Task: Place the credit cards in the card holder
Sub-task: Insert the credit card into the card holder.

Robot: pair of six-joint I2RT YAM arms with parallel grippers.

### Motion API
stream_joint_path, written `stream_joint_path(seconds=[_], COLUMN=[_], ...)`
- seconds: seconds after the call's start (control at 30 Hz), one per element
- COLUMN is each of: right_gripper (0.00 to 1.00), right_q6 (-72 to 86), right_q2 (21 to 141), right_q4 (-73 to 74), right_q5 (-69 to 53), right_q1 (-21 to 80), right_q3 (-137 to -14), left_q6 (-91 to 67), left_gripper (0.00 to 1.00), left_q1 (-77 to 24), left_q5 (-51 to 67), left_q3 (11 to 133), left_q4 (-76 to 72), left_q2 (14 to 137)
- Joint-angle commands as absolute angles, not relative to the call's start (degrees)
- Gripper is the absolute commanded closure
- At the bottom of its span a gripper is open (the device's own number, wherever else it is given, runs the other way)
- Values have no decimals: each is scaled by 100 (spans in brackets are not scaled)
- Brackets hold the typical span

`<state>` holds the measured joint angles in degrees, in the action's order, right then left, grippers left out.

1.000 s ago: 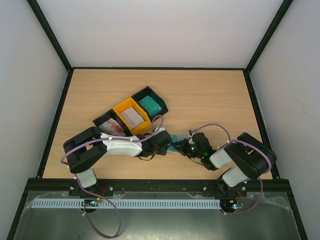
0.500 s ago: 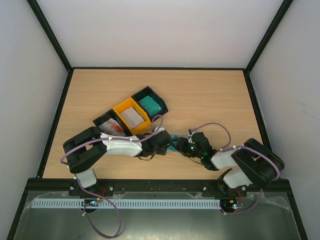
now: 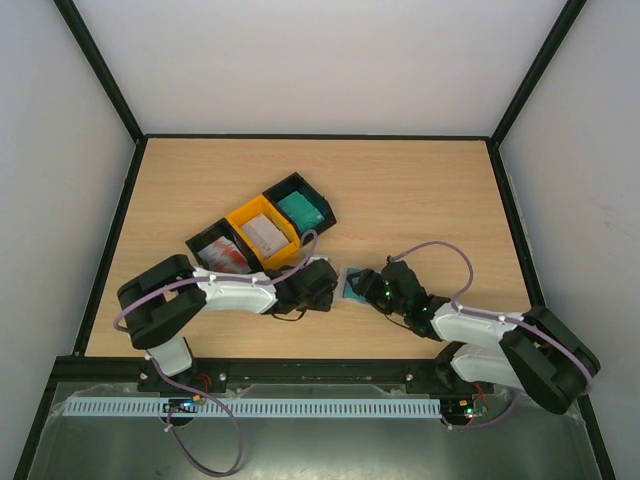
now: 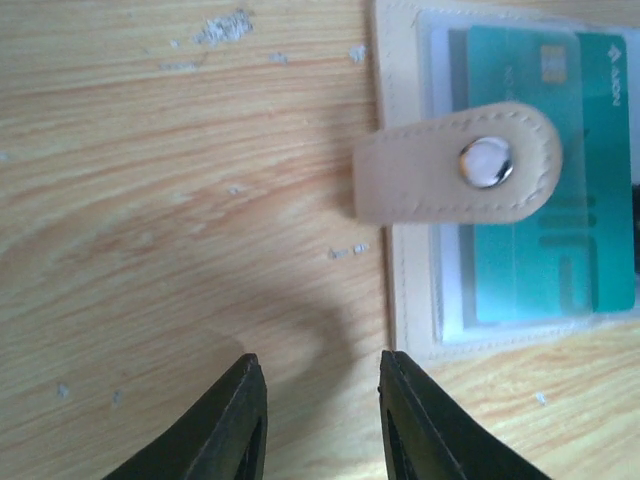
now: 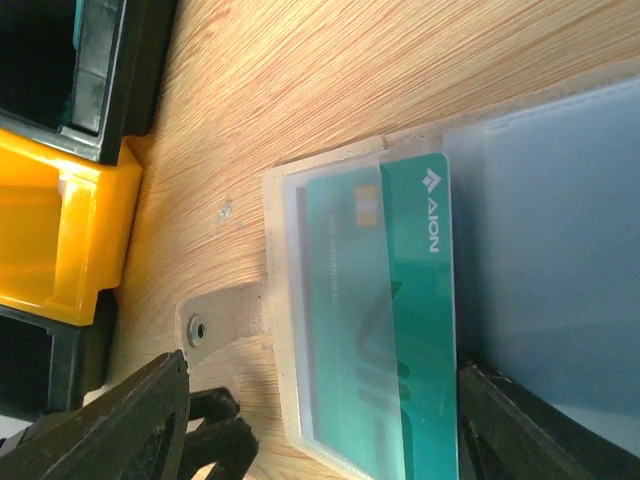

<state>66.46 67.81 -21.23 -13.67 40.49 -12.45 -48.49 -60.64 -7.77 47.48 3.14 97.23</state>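
Note:
The card holder lies open on the table between my two grippers, beige-edged with clear slots. A teal credit card sits in its slot, one long edge sticking out. My right gripper is open wide above it, a finger on each side, gripping nothing. In the left wrist view the holder's snap strap sticks up and out from its left edge. My left gripper is open over bare wood just left of the holder. More credit cards lie in the trays.
Three joined trays stand behind the left arm: a black one with red-and-white cards, a yellow one with pale cards, and a black one with teal cards. The yellow tray is close to the holder's left.
My right gripper has opened from shut and let go of the teal card, and its arm has swung lower and rightwards. The left arm has barely shifted.

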Motion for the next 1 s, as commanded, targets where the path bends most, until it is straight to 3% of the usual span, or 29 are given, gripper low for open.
stream_joint_path(seconds=[0.0,0.5,0.67,0.87,0.97], right_gripper=[30,18,30,51,52], right_q6=[6653,6474,6152,5821,5780], right_q2=[6452,5691,5625,6168,6402], right_q4=[-959,389,399,416,406], right_q5=[-715,253,442,376,374], right_q1=[4078,4085,4080,4080,4083], right_q3=[-1360,-1740,-1753,-1963,-2011], left_q6=[-4949,-5088,-5115,-5074,-5046], left_gripper=[65,53,52,54,54], left_q1=[-5909,-5766,-5763,-5764,-5766], left_q5=[-4,518,566,583,585], left_q3=[4377,4086,4075,4275,4414], left_q4=[-122,-642,-777,-826,-820], left_q2=[9345,8739,8764,9102,9292])
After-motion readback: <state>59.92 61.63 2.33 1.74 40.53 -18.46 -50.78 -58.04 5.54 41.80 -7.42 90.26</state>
